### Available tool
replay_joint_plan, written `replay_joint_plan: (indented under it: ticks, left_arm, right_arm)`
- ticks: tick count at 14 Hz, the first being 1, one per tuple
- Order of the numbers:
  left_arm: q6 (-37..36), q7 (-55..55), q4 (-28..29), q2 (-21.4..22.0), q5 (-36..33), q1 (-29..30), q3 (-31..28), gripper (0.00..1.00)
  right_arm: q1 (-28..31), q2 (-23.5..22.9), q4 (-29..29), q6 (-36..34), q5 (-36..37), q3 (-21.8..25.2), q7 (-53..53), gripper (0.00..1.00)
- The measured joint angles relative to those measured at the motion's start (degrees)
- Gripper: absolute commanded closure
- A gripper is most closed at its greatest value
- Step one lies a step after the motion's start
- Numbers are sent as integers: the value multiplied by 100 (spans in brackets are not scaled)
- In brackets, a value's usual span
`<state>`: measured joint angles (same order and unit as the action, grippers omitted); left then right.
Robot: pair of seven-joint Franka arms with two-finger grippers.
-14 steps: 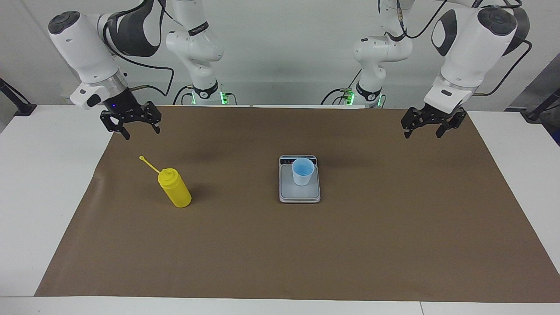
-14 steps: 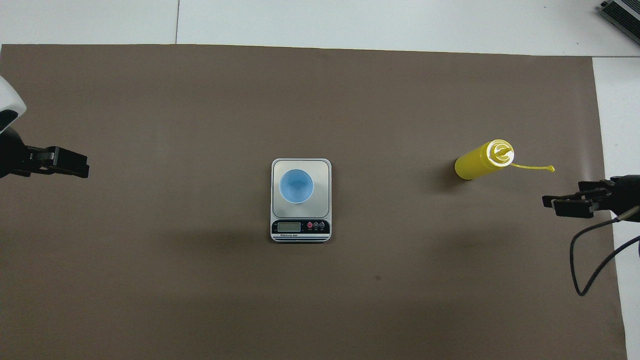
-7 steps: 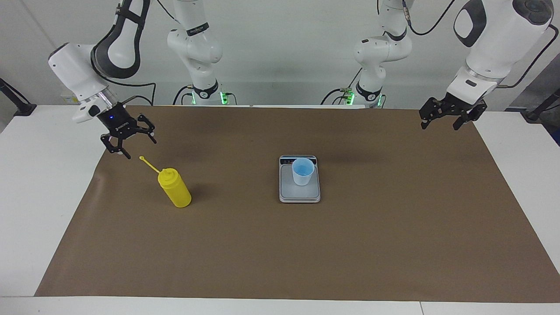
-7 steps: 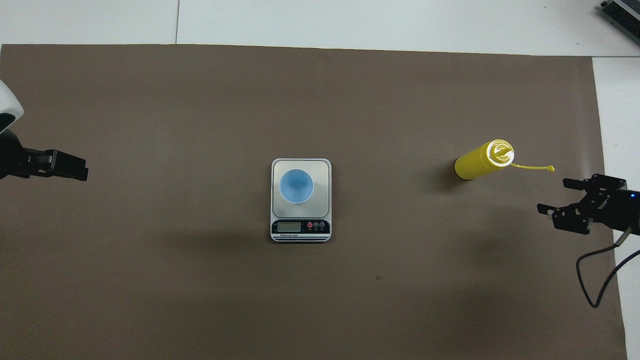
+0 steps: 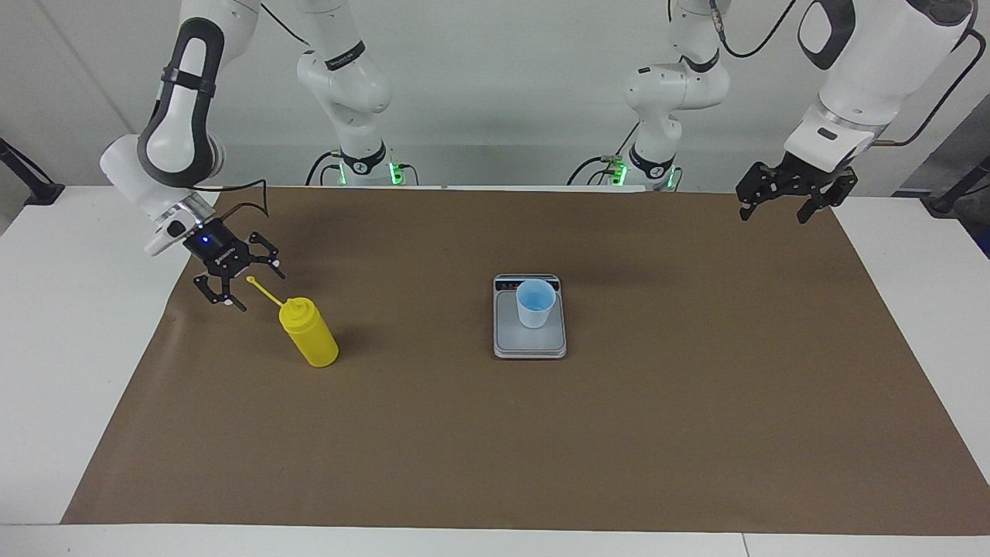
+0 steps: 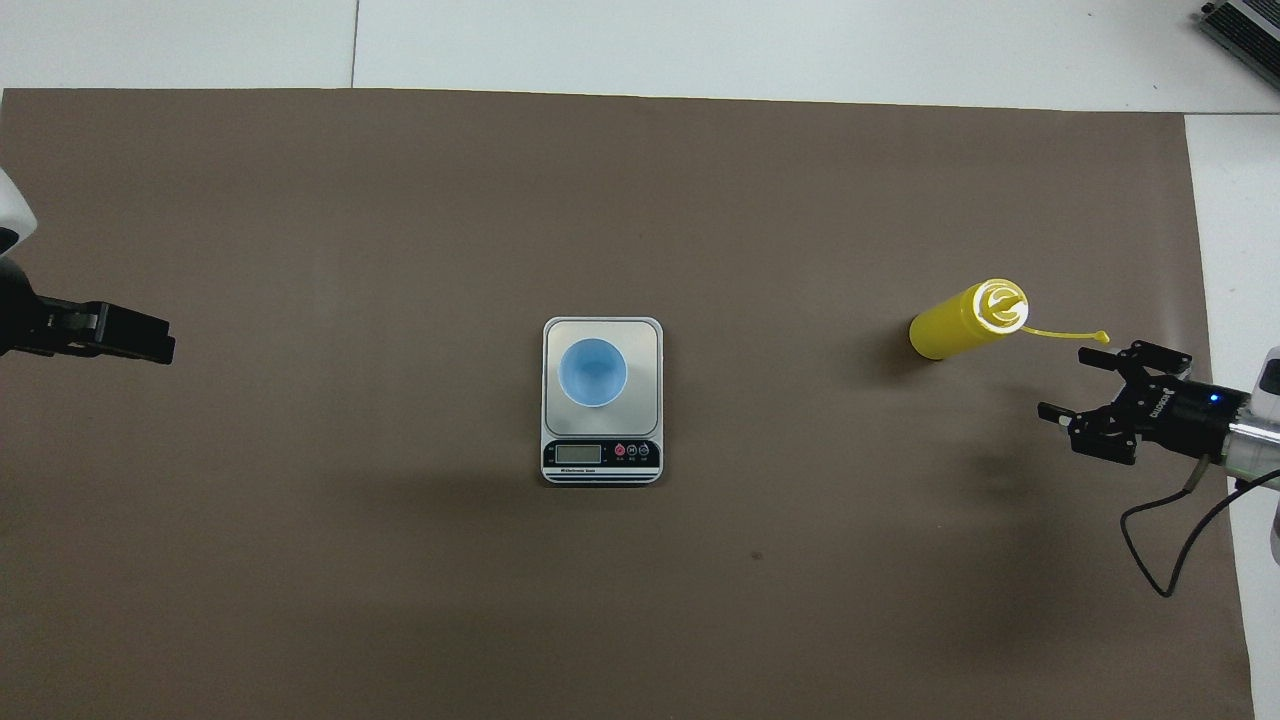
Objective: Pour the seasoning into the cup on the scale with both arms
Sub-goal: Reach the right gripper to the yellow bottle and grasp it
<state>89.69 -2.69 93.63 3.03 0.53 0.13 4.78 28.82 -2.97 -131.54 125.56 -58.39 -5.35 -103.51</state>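
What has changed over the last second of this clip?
The right gripper has come down, jaws open, toward the yellow plastic squeeze bottle, now low beside its cap strap without touching. The left gripper lifted slightly at the left arm's end of the table, also open. Bottle, pale blue plastic cup and silver-grey scale unmoved.

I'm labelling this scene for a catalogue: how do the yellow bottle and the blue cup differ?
The yellow bottle is opaque and taller; the blue cup is pale, see-through and shorter. The bottle narrows to a nozzle top with a thin cap strap hanging off it; the cup is open at the top. The bottle stands on the brown paper toward the right arm's end; the cup sits on the scale mid-table. Both stand upright, and no gripper touches either.
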Motion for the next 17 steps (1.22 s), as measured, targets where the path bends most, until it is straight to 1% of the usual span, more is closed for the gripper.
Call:
replay_joint_plan:
  ticks: [3,5,8,10,14,17]
  left_arm:
    - [-49,0,1,2,0,0,-7,0]
    - [-56,0,-9,5,0,8,-16,0]
    - [-56,0,-71,39,0,27,-35,0]
    - [-58,0,-72,82,0,27,-34,0]
    - [-59,0,-72,99,2,26,-33,0]
    - [-70,0,-50,100,4,21,-28,0]
  right_arm:
    - [-2,-124,-4,-191,-471,-15,-442,0]
    - [-1,-342,-17,-373,-824,-14,-848,0]
    - [-4,-791,-9,-654,-1446,-16,-1509,0]
    - [-35,-959,44,-752,-1679,-28,-1652,0]
    - [-293,-1065,306,-768,-1899,-41,-1661,0]
    - [-309,-1111,392,-767,-1922,-40,-1661,0]
